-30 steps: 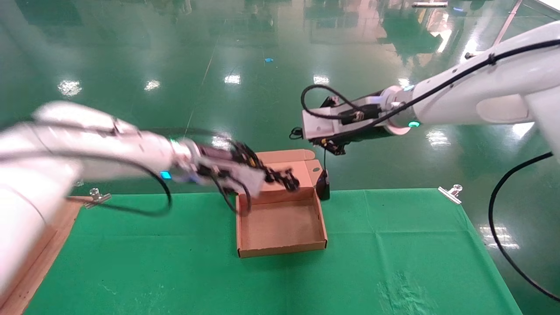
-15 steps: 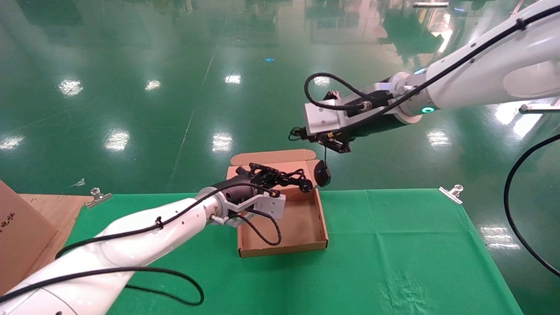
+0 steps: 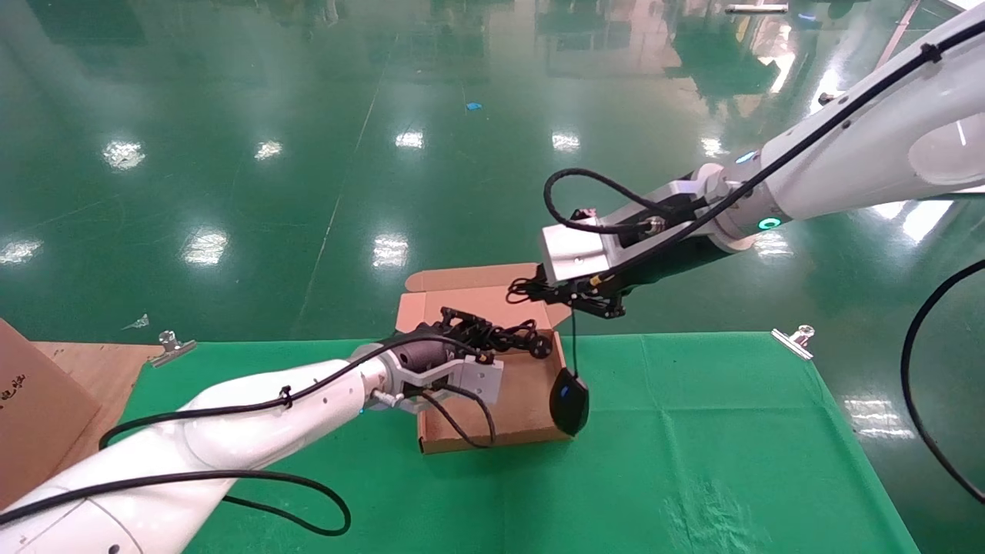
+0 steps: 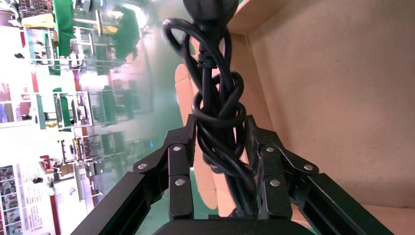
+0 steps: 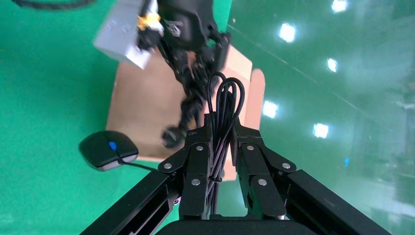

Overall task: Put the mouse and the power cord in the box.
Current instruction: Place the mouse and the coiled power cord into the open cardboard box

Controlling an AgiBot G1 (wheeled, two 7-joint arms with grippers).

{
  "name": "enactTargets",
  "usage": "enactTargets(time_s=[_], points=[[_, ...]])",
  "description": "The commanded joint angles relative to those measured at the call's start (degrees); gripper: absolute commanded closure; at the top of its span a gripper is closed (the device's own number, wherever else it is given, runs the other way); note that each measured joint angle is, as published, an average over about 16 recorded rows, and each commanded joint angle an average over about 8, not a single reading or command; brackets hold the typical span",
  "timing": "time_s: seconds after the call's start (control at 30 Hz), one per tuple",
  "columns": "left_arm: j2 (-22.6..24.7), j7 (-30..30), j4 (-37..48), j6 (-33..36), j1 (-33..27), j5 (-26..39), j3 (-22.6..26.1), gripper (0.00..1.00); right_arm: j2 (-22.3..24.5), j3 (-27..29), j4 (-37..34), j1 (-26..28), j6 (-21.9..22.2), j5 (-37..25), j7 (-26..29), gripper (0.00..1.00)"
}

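The open brown box (image 3: 523,396) lies on the green cloth with its lid (image 3: 469,292) folded back. My left gripper (image 3: 504,335) is over the box's far part, shut on the bundled power cord (image 4: 215,98). The cord's round plug (image 3: 542,345) sticks out past the fingers. My right gripper (image 3: 527,292) is above the box's far right corner, shut on the mouse's looped thin cable (image 5: 222,105). The black mouse (image 3: 569,400) dangles below it on that cable. It hangs just outside the box's right wall, over the cloth (image 5: 105,149).
Metal clips (image 3: 793,338) (image 3: 171,344) pin the cloth at the table's far edge. A large cardboard carton (image 3: 31,408) and bare wood (image 3: 85,365) are at the left. The shiny green floor lies beyond the table.
The left arm came lower over the box with the cord. My right gripper came nearer, bringing the mouse from behind the box to beside its right wall.
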Motion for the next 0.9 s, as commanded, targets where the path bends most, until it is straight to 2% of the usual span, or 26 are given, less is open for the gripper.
enactTargets(time_s=[0.03,0.3,0.47,0.67,0.8,0.9], points=[[0.01,-0.39,-0.01,-0.82,-0.08,-1.06,0.75,0.00,-0.09,-0.03,-0.18,-0.13,-0.53,0.45,-0.21,1.00],[-0.34,0.71,2.26,4.09,-3.75,-2.75,4.64,0.00,-0.43,-0.99,1.68,-0.18,0.60,1.59,0.84,1.00],[-2.56,-0.81,5.68,8.59,-6.77,-8.02,2.35,0.00,-0.80,-2.13,4.77,-2.04,6.30,2.34,1.96,1.00],[-11.31,1.65,5.31,22.09,-8.57,-15.81,-2.35,0.00,-1.15,-4.88,11.36,-6.51,16.12,4.15,4.19,1.00],[-17.82,6.89,3.68,31.76,-8.10,-21.40,-5.98,0.00,-1.31,-8.36,16.06,-9.61,20.83,5.71,6.57,1.00],[-20.82,11.29,3.67,35.67,-7.46,-23.80,-7.77,0.00,-1.39,-11.63,19.07,-11.58,23.81,6.71,8.47,1.00]])
